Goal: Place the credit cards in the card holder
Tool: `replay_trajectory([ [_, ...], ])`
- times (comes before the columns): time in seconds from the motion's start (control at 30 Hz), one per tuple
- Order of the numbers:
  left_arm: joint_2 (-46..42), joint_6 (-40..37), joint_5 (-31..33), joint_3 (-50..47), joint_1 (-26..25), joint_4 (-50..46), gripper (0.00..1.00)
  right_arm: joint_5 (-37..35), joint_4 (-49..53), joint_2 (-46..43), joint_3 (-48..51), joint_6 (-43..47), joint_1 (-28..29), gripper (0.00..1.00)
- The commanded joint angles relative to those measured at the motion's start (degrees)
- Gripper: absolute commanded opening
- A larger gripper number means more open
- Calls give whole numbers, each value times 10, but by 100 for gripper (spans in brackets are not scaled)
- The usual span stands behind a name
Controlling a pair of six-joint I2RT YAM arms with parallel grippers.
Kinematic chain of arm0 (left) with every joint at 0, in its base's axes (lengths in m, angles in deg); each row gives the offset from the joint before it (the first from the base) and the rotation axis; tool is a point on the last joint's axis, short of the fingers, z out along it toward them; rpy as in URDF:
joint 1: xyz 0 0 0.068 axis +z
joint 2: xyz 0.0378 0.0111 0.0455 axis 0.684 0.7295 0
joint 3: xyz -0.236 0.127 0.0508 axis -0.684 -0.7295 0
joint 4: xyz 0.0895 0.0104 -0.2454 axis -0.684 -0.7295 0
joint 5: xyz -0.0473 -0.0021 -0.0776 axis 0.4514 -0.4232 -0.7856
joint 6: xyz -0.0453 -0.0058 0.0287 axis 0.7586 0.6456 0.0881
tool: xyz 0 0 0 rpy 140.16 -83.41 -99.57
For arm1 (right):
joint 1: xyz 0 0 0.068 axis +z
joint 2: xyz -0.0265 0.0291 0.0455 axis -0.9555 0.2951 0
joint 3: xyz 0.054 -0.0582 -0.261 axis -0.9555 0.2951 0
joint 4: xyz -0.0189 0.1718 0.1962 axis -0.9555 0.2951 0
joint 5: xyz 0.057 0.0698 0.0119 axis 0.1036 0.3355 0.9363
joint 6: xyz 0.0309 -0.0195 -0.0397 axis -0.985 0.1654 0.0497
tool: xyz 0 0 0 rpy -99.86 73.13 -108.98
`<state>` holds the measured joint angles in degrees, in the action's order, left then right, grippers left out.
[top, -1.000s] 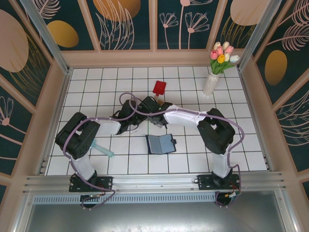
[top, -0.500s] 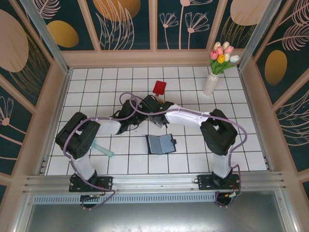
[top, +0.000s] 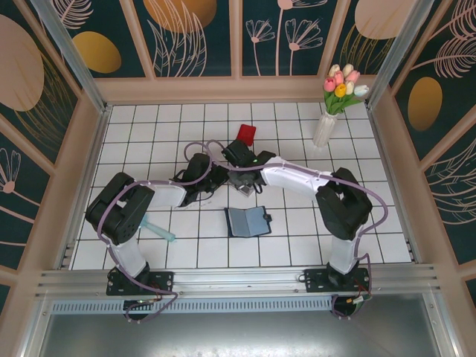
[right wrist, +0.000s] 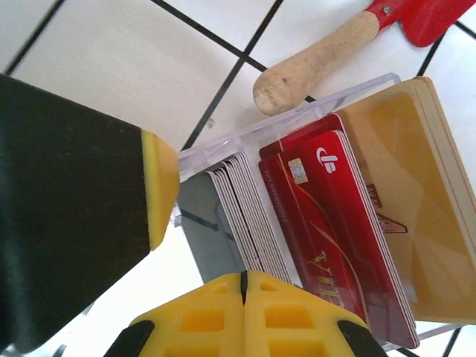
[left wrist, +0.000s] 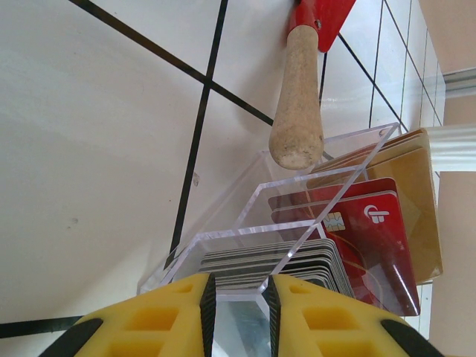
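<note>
1. From above, both arms reach from their bases at the near edge toward the middle of the tiled table (top: pixel 149 126) and bend inward. The left gripper (top: pixel 216 176) and right gripper (top: pixel 239 160) sit close together, just this side of the red paddle (top: pixel 245 134). The card holder (top: pixel 247 221) lies open and flat nearer the bases, apart from both grippers.
2. In the left wrist view, the yellow fingers (left wrist: pixel 171 316) stand nearly together, pinching a wall of the clear plastic box (left wrist: pixel 297 197). The credit cards (left wrist: pixel 372 245) stand on edge inside it: a grey stack, then red ones, then gold ones. The paddle's wooden handle ends just beside the box's far wall.
3. In the right wrist view, the gripper points down over the box with its two yellow fingers pressed flat together above the grey stack. I cannot tell whether a card is nipped between them. The left gripper's black, yellow-tipped finger rests against the box's corner.
</note>
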<state>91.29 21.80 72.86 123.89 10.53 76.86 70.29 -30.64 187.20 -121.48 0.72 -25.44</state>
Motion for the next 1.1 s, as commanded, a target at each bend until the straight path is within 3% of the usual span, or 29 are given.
replay_trajectory([
  [0.0, 22, -15, 25, -8, 3, -61, 28, 69, 3, -22, 8, -18, -10, 0],
  [0.07, 23, -15, 25, -8, 3, -61, 28, 43, 7, -16, 4, -24, -13, 10],
  [0.13, 24, -14, 26, -8, 3, -61, 28, 13, 12, -8, 1, -19, -13, 30],
  [0.2, 24, -15, 25, -7, 3, -61, 28, -12, 16, 4, -3, -6, -12, 37],
  [0.5, 27, -12, 26, -8, 3, -61, 28, -33, 7, 45, 1, 21, -4, 40],
  [0.73, 29, -15, 27, -5, 3, -64, 28, -155, 6, 46, 4, 22, 17, 40],
  [0.87, 32, -16, 27, -2, 3, -67, 28, -160, -11, 10, 16, 21, 18, 39],
  [0.97, 33, -16, 27, -2, 3, -67, 28, -156, -9, 0, 18, 22, 16, 36],
  [1.07, 33, -16, 26, -1, 3, -66, 27, -137, -8, 3, 20, 22, 14, 23],
])
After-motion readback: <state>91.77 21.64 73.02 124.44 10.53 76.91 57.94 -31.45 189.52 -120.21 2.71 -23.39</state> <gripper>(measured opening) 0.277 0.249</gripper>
